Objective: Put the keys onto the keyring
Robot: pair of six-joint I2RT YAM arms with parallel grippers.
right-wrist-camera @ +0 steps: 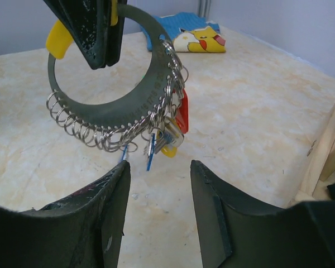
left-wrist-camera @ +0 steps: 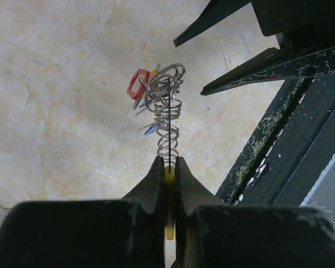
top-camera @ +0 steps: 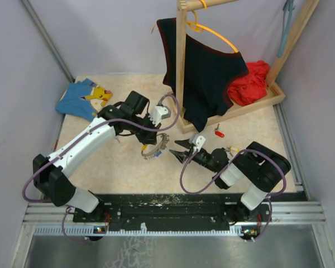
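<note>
Left gripper (left-wrist-camera: pixel 168 164) clamped on keyring (left-wrist-camera: pixel 167 106), holding it up. Right gripper (right-wrist-camera: pixel 159 167) apart, empty, near ring. Next, likely: right gripper closes on keyring.

Dark-grey keyring (right-wrist-camera: pixel 109 111) — red tag (right-wrist-camera: pixel 182 111)

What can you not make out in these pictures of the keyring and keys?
- Left wrist view: keyring edge-on, its round shape lost.
- Top view: red key too small for detail.
- Right wrist view: left gripper cut by the top edge; it covers part of the keyring's yellow end.
</note>
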